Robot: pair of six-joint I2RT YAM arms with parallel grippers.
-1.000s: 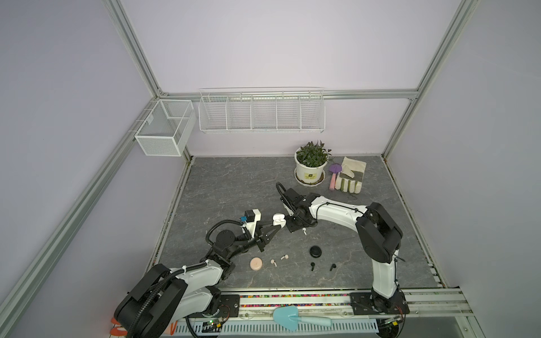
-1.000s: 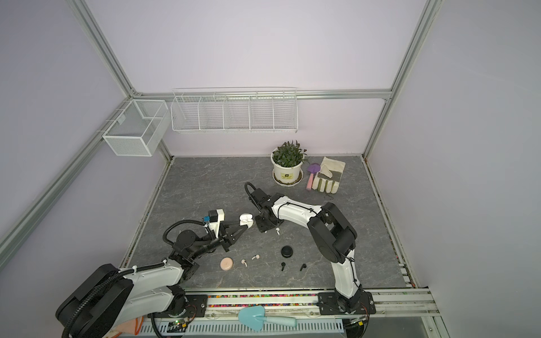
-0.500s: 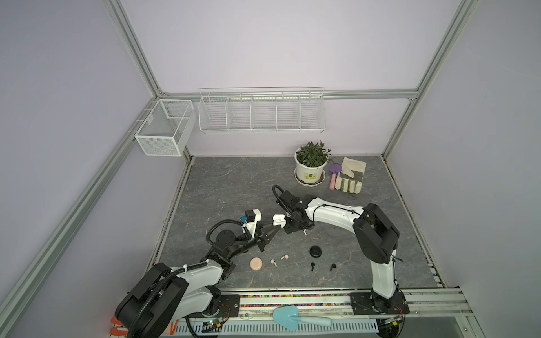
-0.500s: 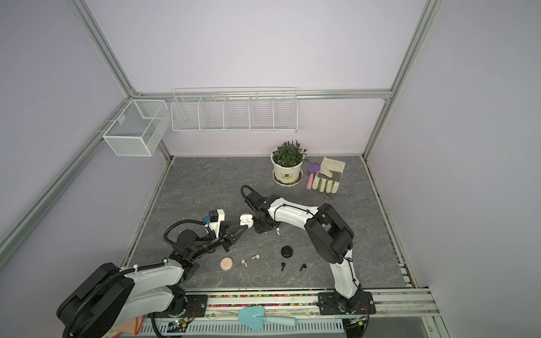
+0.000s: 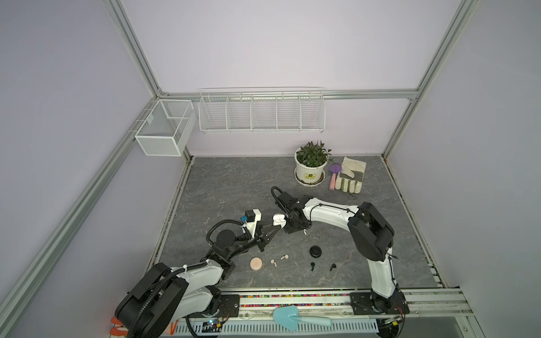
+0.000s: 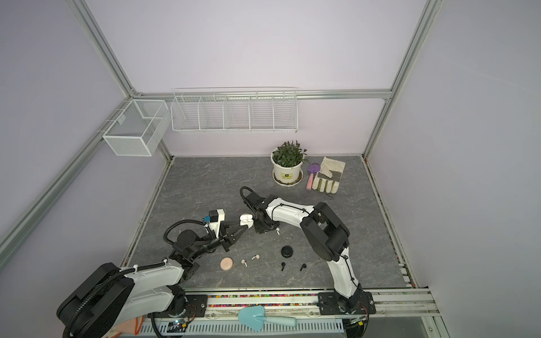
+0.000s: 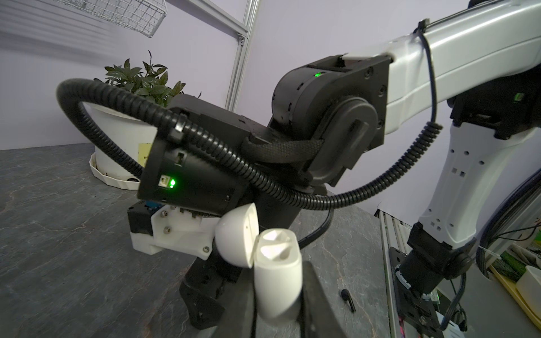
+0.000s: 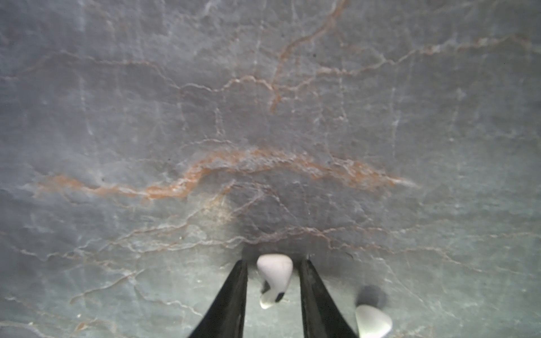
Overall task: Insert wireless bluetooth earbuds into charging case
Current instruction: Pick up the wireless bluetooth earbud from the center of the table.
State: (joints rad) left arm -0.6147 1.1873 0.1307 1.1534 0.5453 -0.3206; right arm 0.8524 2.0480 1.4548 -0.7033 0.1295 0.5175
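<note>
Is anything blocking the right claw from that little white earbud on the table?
Nothing visible does. The white earbud lies between the open jaws of the right claw, with a gap on each side. A second white earbud lies outside them.

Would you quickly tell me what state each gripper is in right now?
Left gripper: closed, holding the open white charging case.
Right gripper: open, jaws straddling a white earbud on the table, not gripping it yet.

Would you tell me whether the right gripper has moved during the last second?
Yes. The right gripper has lowered slightly toward the table.
</note>
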